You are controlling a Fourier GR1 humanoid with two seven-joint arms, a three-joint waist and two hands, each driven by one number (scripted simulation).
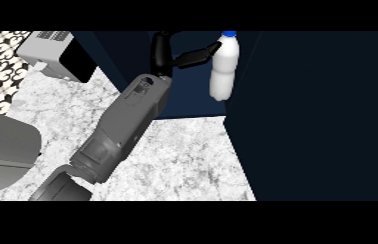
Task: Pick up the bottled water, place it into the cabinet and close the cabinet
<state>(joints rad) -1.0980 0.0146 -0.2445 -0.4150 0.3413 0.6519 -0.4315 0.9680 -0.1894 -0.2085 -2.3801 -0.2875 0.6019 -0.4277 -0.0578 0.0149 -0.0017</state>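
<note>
The dark cabinet fills the right side, its door open over the marbled surface. A grey forearm reaches up into the opening. Its black hand is spread, one finger touching the bottle. The bottle stands upright inside the cabinet: white, translucent, with a blue cap.
</note>
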